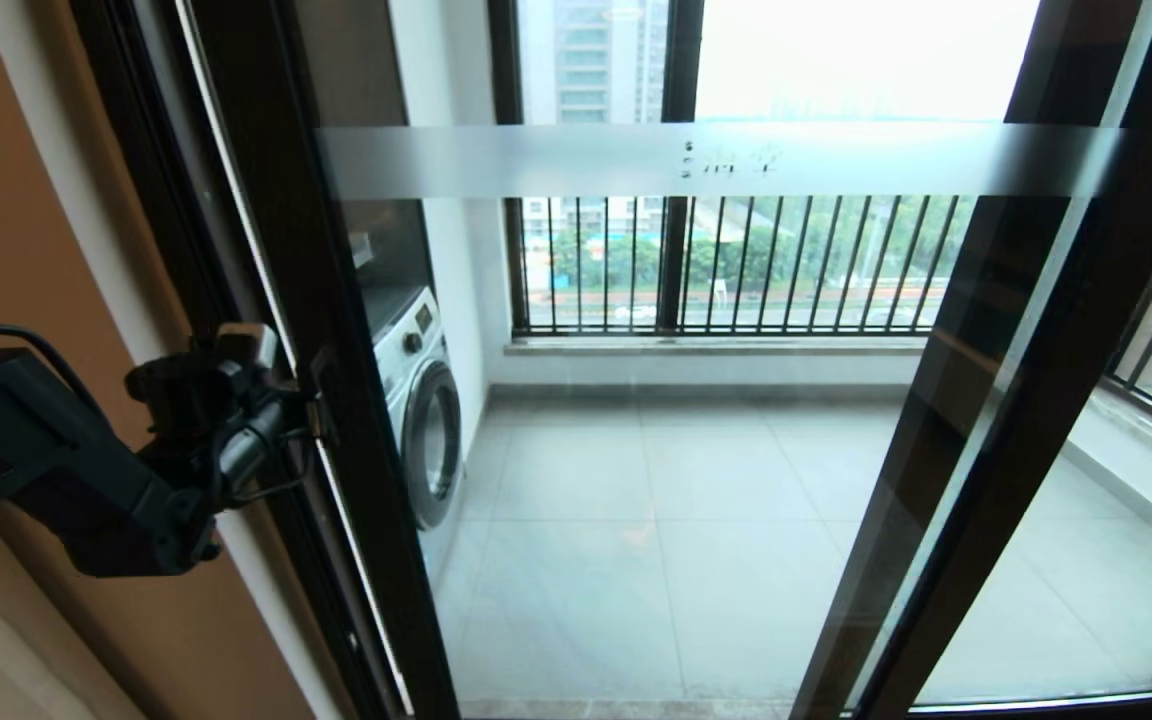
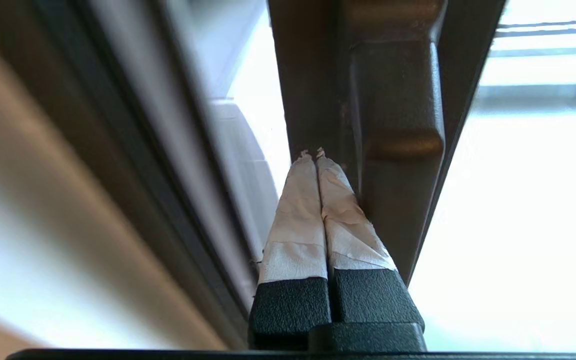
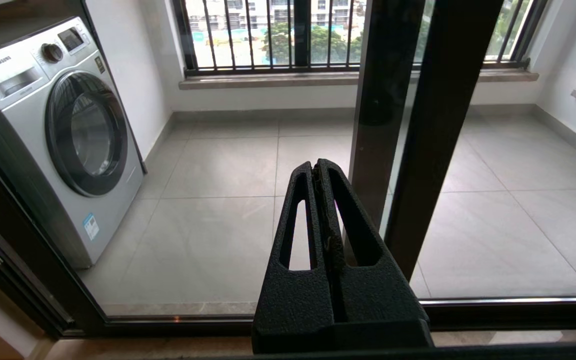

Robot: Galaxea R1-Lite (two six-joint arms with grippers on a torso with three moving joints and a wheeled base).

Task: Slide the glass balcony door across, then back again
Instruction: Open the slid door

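The glass balcony door (image 1: 696,450) fills the head view, and its frosted band (image 1: 726,160) carries small characters. Its dark left stile (image 1: 336,330) stands close to the wall frame. My left gripper (image 1: 314,408) is shut with nothing between its fingers. In the left wrist view its taped fingertips (image 2: 316,152) touch the stile right beside the short dark bar handle (image 2: 398,100). My right gripper (image 3: 316,167) is shut and empty. It hangs low in front of the glass near the dark right stiles (image 3: 438,125) and is out of the head view.
A silver washing machine (image 1: 421,410) stands on the balcony's left, behind the glass. The black-railed outer window (image 1: 736,265) runs along the back. An orange wall (image 1: 26,200) borders the door frame on the left. A second glass panel (image 1: 1086,560) overlaps at the right.
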